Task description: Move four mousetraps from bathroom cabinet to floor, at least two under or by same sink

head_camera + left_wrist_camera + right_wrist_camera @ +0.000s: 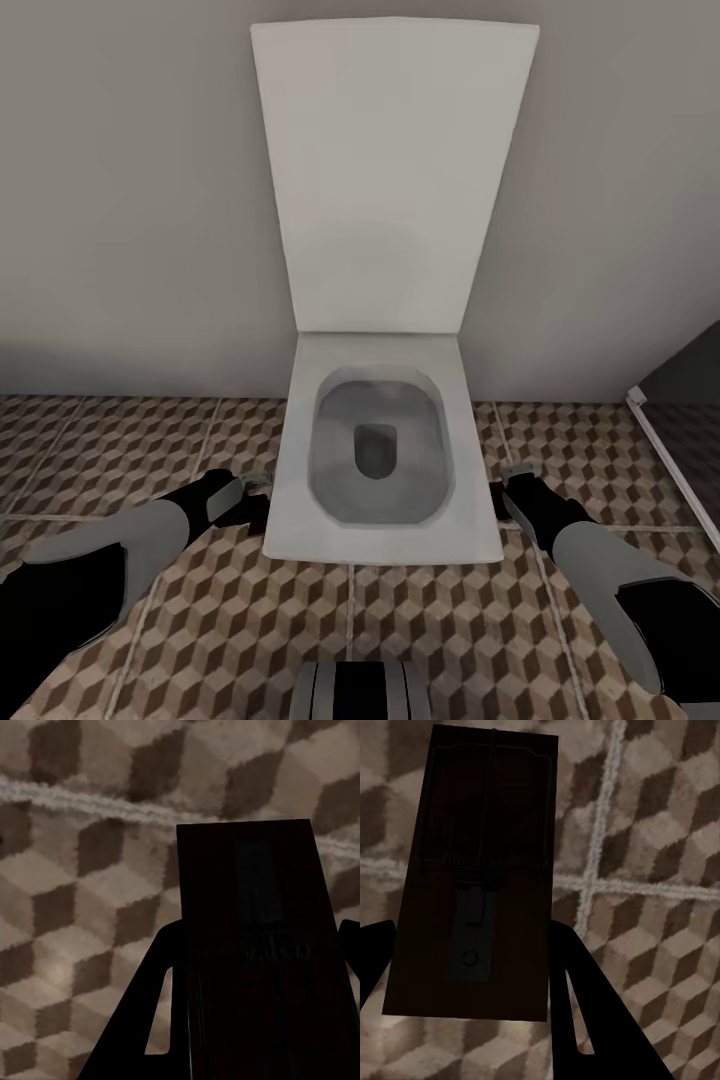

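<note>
The left gripper (258, 492) is clamped on a mousetrap (255, 945), held low over the floor (100, 450) just left of the toilet (375, 450). On the toilet's other side, the right gripper (510, 480) grips a second trap (480, 870) above the tiles.

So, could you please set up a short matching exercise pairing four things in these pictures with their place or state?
Things:
1. toilet lid
2. left hand
3. right hand
4. bathroom floor

Descriptions:
A. raised upright against the wall
B. cube-patterned tiles with pale grout
C. holds a mousetrap, on the side of the bowl at picture left
D. holds a mousetrap, on the side nearer the dark glass panel

Pairs: 1-A, 2-C, 3-D, 4-B
</note>
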Motion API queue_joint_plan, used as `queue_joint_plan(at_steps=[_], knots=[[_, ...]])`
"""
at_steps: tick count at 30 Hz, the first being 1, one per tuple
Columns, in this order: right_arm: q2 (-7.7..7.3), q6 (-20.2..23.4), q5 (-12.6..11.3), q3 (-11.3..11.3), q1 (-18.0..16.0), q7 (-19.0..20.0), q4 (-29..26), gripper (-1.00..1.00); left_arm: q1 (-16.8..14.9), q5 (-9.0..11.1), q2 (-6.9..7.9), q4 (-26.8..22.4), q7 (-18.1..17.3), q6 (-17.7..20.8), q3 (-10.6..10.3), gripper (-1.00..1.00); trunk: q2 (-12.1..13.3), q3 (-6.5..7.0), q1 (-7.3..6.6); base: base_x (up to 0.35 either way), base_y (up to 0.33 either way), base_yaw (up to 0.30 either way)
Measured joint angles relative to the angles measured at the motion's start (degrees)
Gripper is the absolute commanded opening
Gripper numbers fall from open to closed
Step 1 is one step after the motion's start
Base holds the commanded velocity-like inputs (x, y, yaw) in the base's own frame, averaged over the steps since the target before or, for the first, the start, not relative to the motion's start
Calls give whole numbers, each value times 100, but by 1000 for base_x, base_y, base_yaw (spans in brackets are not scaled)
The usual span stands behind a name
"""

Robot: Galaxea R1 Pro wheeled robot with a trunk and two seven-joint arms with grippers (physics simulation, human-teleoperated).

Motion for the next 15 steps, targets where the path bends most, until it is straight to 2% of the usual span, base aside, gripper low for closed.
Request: queue_joint_plan(at_steps=[8, 12, 15], knots=[[0, 0, 0, 0, 0, 0, 8, -100, 2, 0, -8, 0, 0, -1, 0, -100, 0, 0, 0, 0, 0, 0], [0, -2, 0, 1, 0, 0, 9, -100, 2, 1, -13, -5, 0, -1, 7, -100, -5, -88, 11, 0, 0, 0], [0, 0, 1, 2, 0, -1, 9, -100, 2, 0, -17, -8, 0, -2, 8, -100, -5, -89, 10, 0, 0, 0]])
